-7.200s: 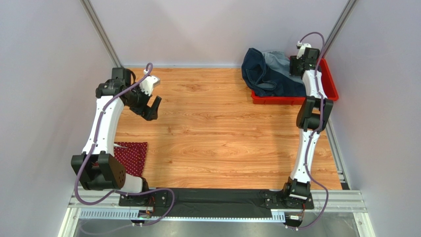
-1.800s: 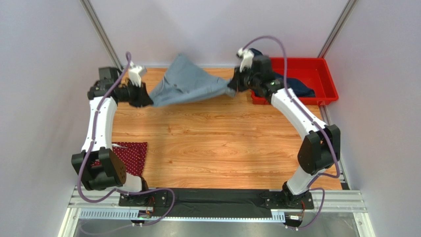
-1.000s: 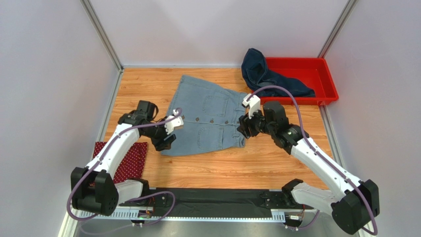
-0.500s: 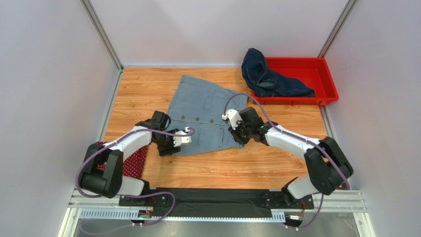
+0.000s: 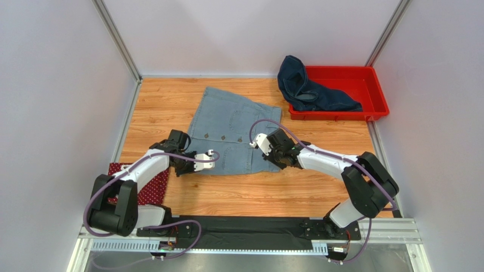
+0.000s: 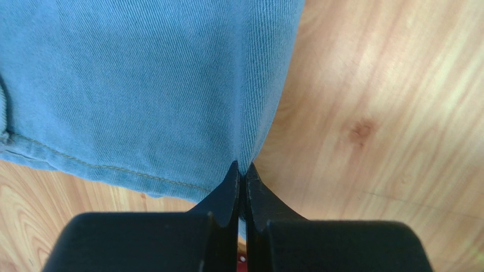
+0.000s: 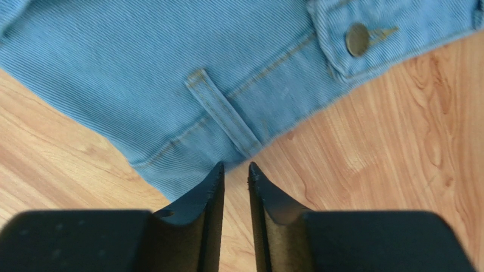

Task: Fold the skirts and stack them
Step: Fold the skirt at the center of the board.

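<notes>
Light blue denim skirt (image 5: pixel 233 127) lies spread flat, folding apparently about to begin: left gripper (image 6: pixel 241 169) pinches one near corner; right gripper (image 7: pixel 236 168), jaws narrowly parted, likely must grip the other.

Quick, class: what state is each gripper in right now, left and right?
Left gripper: closed, pinching the edge of the light blue denim skirt.
Right gripper: slightly open, holding nothing; tips at the same skirt's waistband edge.

- The black left gripper (image 6: pixel 241 171) is pinching a corner of the light blue-grey denim skirt (image 6: pixel 142 85), its jaws pressed together.
- The skirt is lying flat on the light wooden tabletop (image 6: pixel 375 119).
</notes>
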